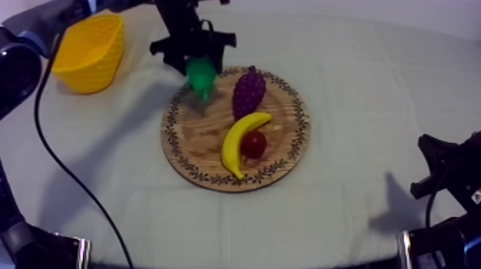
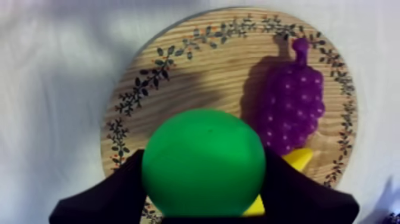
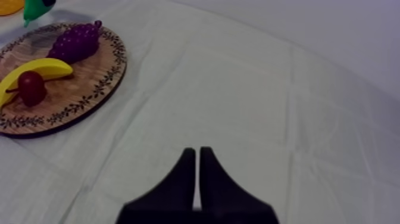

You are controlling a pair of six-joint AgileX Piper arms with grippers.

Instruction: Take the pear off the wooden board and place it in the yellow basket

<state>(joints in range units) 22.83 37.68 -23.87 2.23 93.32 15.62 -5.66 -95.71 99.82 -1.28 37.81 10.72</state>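
Pear [image 1: 201, 74] sits clamped between the two black fingers of the left gripper [image 2: 202, 182], held over the patterned rim of the wooden board [image 1: 192, 139]. Just beside that gripper lie the grapes [image 1: 248, 91]. Beyond them the banana [image 1: 238, 141] touches the small red fruit [image 1: 253, 144]. To the gripper's other side stands the yellow basket [image 1: 89, 51]. The right gripper [image 3: 197, 159] sits well apart from the board, fingers pressed together on nothing.
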